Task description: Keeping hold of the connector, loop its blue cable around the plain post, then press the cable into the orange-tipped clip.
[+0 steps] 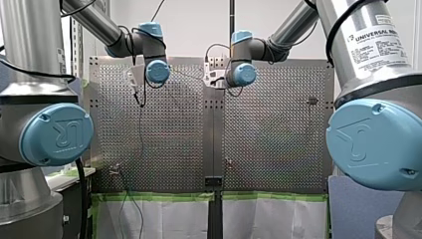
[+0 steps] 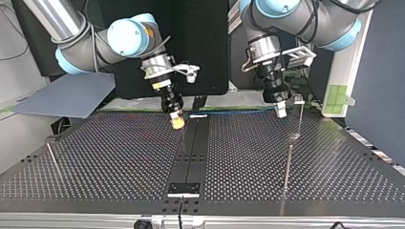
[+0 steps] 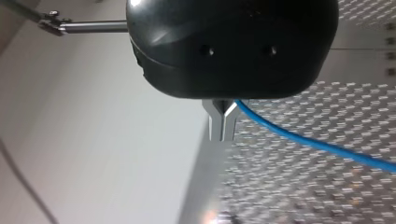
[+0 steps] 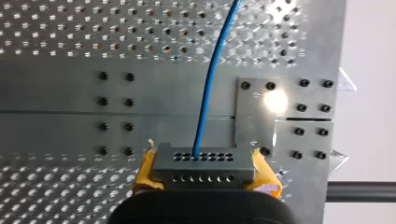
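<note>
Firmly clamped connector (image 4: 201,169) in right fingers (image 4: 145,170), pinched blue cable (image 3: 317,147) in left fingers (image 3: 215,127) to steer its looping.

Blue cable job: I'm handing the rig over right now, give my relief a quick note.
Right claw: shut on the connector, yellow pads either side.
Left claw: shut on the blue cable.
Both hang over the table edge nearest the arms.
Done: cable strung between the claws.
Left: loop it around a post, then press it into the clip; no orange tip visible from here.
</note>
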{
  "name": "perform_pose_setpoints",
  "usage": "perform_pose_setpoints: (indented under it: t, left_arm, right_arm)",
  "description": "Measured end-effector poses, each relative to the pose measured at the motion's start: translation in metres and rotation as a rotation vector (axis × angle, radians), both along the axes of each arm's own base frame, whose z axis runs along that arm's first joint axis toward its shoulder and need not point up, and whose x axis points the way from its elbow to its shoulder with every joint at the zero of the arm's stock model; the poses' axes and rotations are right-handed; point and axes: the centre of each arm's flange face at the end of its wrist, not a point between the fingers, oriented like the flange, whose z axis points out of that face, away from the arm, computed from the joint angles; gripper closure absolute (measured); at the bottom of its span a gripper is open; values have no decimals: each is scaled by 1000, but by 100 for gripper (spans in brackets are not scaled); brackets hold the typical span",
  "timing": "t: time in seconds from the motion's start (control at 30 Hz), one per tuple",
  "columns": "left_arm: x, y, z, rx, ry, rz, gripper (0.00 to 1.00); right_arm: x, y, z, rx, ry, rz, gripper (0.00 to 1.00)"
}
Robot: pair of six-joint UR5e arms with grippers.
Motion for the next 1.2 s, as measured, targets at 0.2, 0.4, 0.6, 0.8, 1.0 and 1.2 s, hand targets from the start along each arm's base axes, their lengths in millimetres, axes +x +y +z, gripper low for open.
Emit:
perform_pose_setpoints:
  t: [0.2,0.4,0.6,0.8,1.0,1.2]
  left_arm:
    - [-3,11,48,-12,-52,22,99]
    - [0,20,82,-14,-74,36,99]
    - [15,24,98,-2,-65,31,99]
    - [43,31,107,2,-68,23,99]
    - [74,45,111,-25,-92,11,99]
    - [101,64,99,-54,-103,-3,99]
  right_arm:
    - [4,-7,20,-18,-17,19,100]
    - [11,-15,43,-41,-41,44,100]
    - [20,-25,57,-49,-51,57,100]
    - [30,-36,60,-49,-51,65,100]
    - [42,-44,63,-58,-55,81,100]
    - [46,-50,71,-76,-66,89,100]
